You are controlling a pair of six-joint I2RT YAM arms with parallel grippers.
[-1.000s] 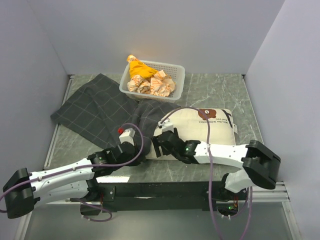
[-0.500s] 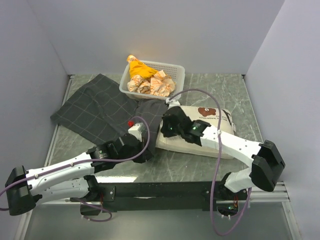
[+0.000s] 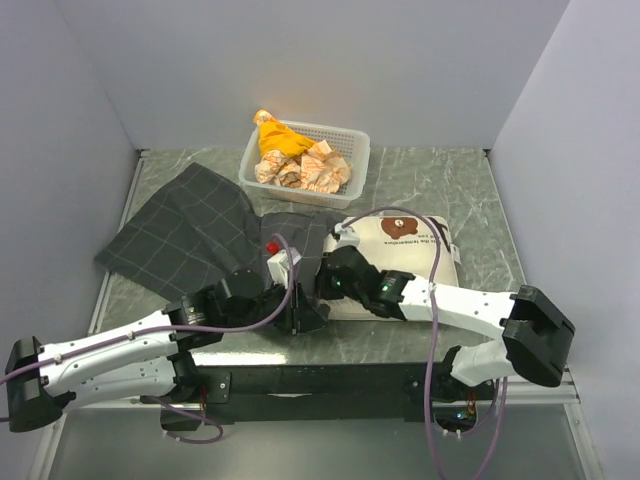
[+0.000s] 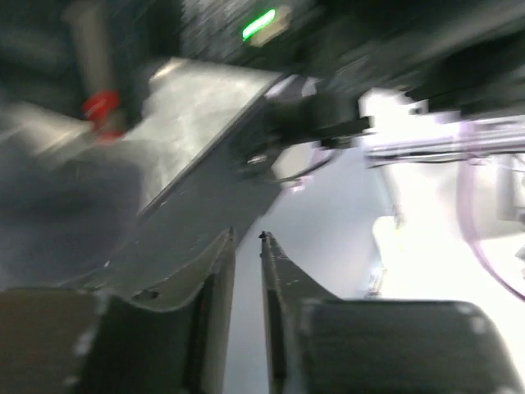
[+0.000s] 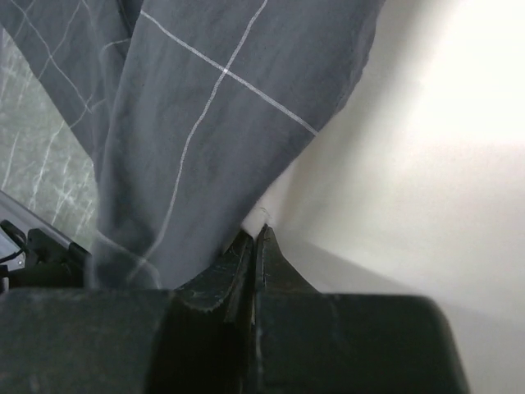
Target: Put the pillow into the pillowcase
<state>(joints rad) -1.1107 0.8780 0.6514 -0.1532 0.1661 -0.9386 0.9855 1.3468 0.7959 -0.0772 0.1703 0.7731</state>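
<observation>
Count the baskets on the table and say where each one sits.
1. A white plastic basket sits at the table's far edge near the back wall, holding crumpled yellow and patterned cloths. It stands just beyond the pillowcase and pillow. No others visible.

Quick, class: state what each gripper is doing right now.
Left gripper: nearly shut, apparently holding nothing.
Right gripper: shut at the pillowcase edge beside the pillow.

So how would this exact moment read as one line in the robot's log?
stage: casing pillow | pillowcase: over pillow's left end | right claw: shut at case edge | left claw: nearly shut, blurred
</observation>
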